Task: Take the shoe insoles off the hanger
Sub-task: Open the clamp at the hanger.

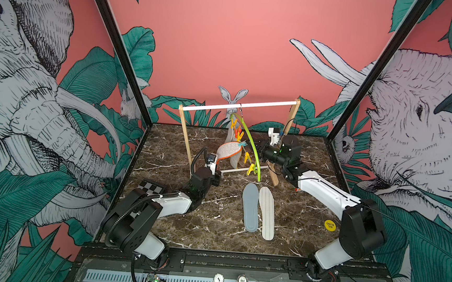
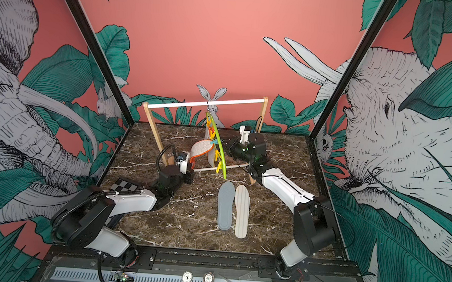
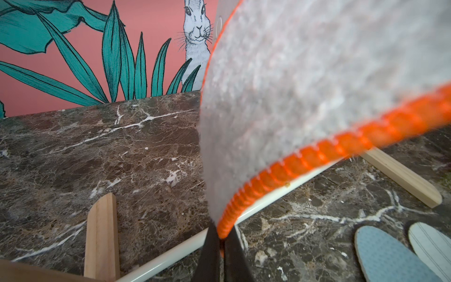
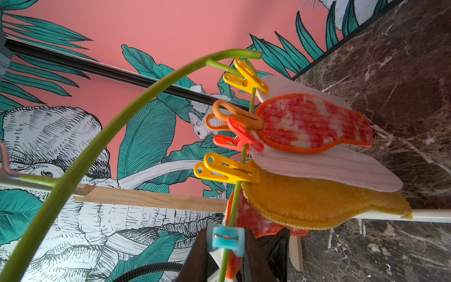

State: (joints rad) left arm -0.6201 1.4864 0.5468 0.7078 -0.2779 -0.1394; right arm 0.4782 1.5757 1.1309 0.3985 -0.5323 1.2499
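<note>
While the hanger hangs from the rack at 12 o'clock, I note left gripper pinched tight on orange-edged insole, right gripper closed against blue peg, grey-blue insole and striped insole flat at 6 o'clock.

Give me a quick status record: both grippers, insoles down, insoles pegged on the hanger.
left gripper: shut on orange-edged insole, at its free end
right gripper: jaws against both sides of blue peg clipping that insole
removed: grey-blue insole, white striped insole, side by side on the table
hanger: hooked on rack bar, five insoles pegged
likely next: peg squeezed open, left pulls insole free
</note>
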